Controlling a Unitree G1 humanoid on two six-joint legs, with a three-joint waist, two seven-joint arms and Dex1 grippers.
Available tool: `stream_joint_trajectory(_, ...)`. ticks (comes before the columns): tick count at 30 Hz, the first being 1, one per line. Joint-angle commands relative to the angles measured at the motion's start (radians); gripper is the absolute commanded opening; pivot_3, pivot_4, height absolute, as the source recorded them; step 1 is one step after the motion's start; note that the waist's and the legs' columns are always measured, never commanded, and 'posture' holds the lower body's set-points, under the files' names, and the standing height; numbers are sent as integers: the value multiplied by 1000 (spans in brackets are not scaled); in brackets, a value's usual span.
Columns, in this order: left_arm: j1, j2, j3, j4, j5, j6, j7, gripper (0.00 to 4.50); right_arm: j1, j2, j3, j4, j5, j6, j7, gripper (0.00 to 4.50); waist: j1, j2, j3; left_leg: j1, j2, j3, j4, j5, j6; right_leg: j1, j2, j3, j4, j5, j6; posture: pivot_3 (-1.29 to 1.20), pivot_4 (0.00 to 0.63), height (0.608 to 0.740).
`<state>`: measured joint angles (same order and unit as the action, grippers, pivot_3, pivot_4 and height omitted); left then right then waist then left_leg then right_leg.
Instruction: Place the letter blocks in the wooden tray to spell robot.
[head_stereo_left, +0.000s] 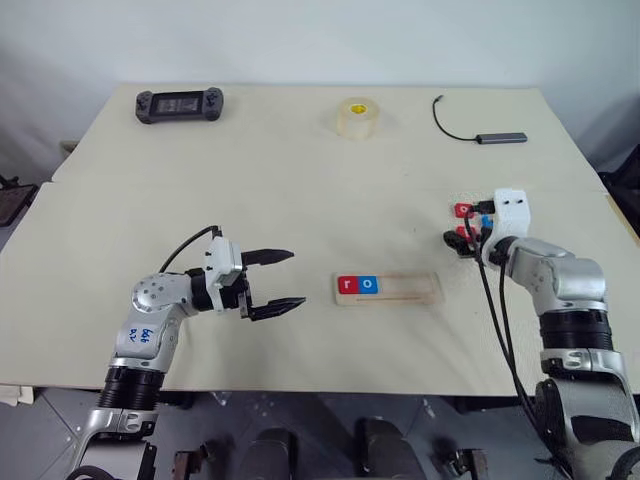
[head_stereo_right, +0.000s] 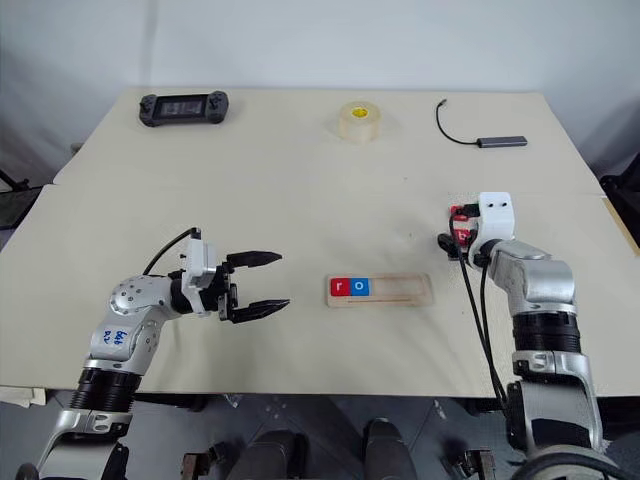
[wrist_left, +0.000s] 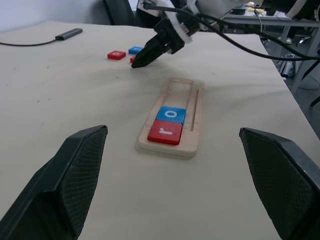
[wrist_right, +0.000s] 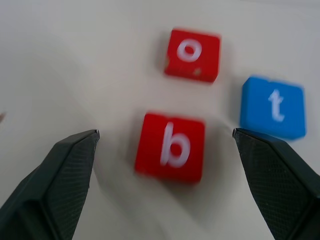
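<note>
The wooden tray lies at the table's middle front, with a red r block and a blue o block side by side at its left end. To its right lie three loose letter blocks: red b, red o and blue t. My right gripper hangs open just over them, its fingers either side of the red b without touching it. Left of the tray, my left gripper is held open and level, pointing at the tray with nothing in it.
At the back of the table sit a black game controller, a roll of clear tape and a grey USB hub with a black cable. A seam runs across the table top.
</note>
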<state>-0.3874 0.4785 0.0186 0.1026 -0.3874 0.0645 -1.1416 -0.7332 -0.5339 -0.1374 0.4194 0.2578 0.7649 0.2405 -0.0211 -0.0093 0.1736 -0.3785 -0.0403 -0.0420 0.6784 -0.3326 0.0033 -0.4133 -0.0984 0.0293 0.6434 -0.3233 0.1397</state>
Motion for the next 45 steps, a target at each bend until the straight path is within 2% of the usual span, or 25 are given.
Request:
stream_joint_trajectory(1,-8,-2,-1,-33,-13,-7,7,4500,-27,34,-10,55,-23,-48,-16,4084,-6,0,0,0,0,0,0,0,0,0,0,0,0,0,0,0,150,740)
stream_joint_trajectory(2,-10,-3,-2,-32,-13,-6,7,4500,-32,42,-13,63,-23,-51,-16,3900,-7,0,0,0,0,0,0,0,0,0,0,0,0,0,0,0,150,740)
stream_joint_trajectory(6,-32,-10,-7,-25,-12,-7,11,4500,-39,65,-32,65,-29,-41,-49,2494,-8,0,0,0,0,0,0,0,0,0,0,0,0,0,0,0,150,740)
stream_joint_trajectory(9,-48,-10,-9,-9,-12,-8,6,4500,-25,61,-69,-7,-15,14,-78,1474,-6,0,0,0,0,0,1,0,0,0,0,0,0,0,0,0,150,740)
stream_joint_trajectory(13,-60,-13,-17,8,-11,-10,-5,4500,27,51,-105,-156,5,103,-91,1451,-3,0,0,0,0,-2,0,0,0,0,-1,0,1,0,0,0,150,740)
stream_joint_trajectory(19,-108,-34,-42,69,-7,-17,-37,4500,188,61,-208,-577,64,370,-129,1451,-4,1,0,-8,0,-3,1,0,0,-6,0,0,2,0,0,0,150,740)
stream_joint_trajectory(23,-122,-41,-49,94,-7,-20,-56,4500,306,123,-271,-819,80,514,-174,1451,-6,1,0,-12,0,-3,1,0,0,-10,0,0,4,0,0,0,150,740)
stream_joint_trajectory(27,-127,-42,-55,101,-9,-18,-75,4500,381,226,-316,-949,78,578,-209,1451,-7,1,-1,-12,0,-1,1,0,-1,-12,0,1,6,0,0,0,150,740)
stream_joint_trajectory(32,-134,-37,-54,95,-5,-17,-76,4500,415,262,-329,-993,85,589,-190,3148,-5,1,-1,-12,-2,0,2,1,0,-13,1,2,10,0,0,0,150,740)
stream_joint_trajectory(34,-133,-34,-53,86,-5,-15,-75,4500,418,208,-330,-993,114,575,-124,3832,-5,1,-1,-12,-3,0,2,1,0,-13,1,2,10,0,0,0,150,740)
stream_joint_trajectory(36,-129,-30,-52,76,-6,-12,-75,4500,440,94,-317,-985,165,539,5,4481,-4,1,0,-12,-3,0,2,1,0,-13,1,2,10,0,0,0,150,740)
stream_joint_trajectory(38,-124,-27,-52,67,-9,-9,-75,4500,488,-51,-285,-958,193,491,139,4481,0,1,0,-12,-4,-1,2,1,1,-13,1,2,9,0,0,0,150,740)
stream_joint_trajectory(41,-121,-22,-54,65,-9,-10,-79,4500,620,-298,-193,-867,115,171,396,4481,8,0,0,-12,-4,0,1,1,2,-12,1,1,2,0,1,0,150,740)
stream_joint_trajectory(43,-123,-21,-54,68,-9,-11,-80,4500,674,-394,-165,-772,97,-51,583,4481,12,0,0,-11,-4,0,1,1,2,-10,2,1,0,1,2,0,150,740)
stream_joint_trajectory(45,-126,-20,-52,72,-10,-13,-81,4500,688,-440,-139,-678,91,-225,720,4481,8,0,0,-10,-3,2,2,0,3,-8,3,2,0,2,3,0,150,740)
